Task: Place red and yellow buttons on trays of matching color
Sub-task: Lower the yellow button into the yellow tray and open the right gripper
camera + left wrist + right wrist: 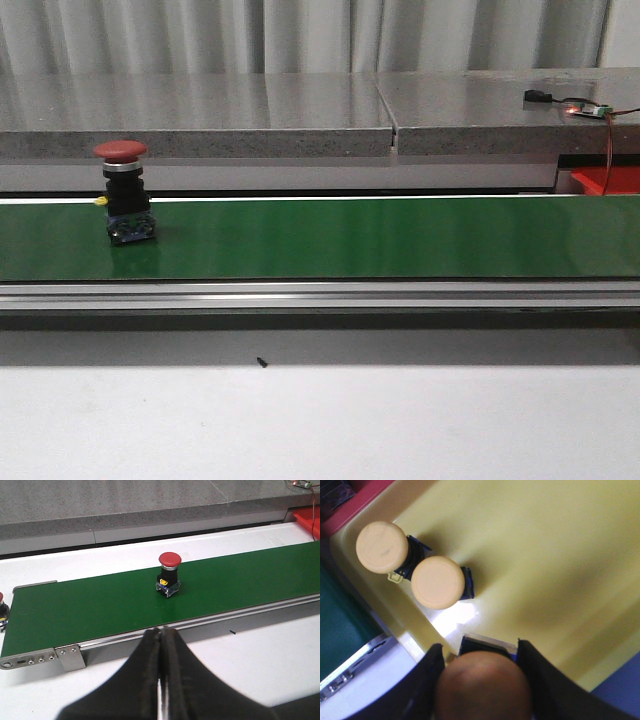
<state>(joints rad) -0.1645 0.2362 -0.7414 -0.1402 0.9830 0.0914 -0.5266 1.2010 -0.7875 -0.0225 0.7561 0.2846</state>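
Note:
A red button (122,190) with a black body stands upright partway along the green conveyor belt (350,240). The left wrist view shows the same red button (169,572) beyond my left gripper (162,630), which is shut and empty above the white table. My right gripper (479,647) is shut on a yellow button (482,685), its cap dark in shadow, held low over the yellow tray (530,555). Two more yellow buttons (382,547) (438,582) stand side by side in that tray near its corner. Neither gripper shows in the front view.
A red tray (608,180) peeks in at the belt's right end. A small circuit board (585,110) with a red wire lies on the stone ledge behind. Another red-capped button (2,610) sits just past the belt's other end.

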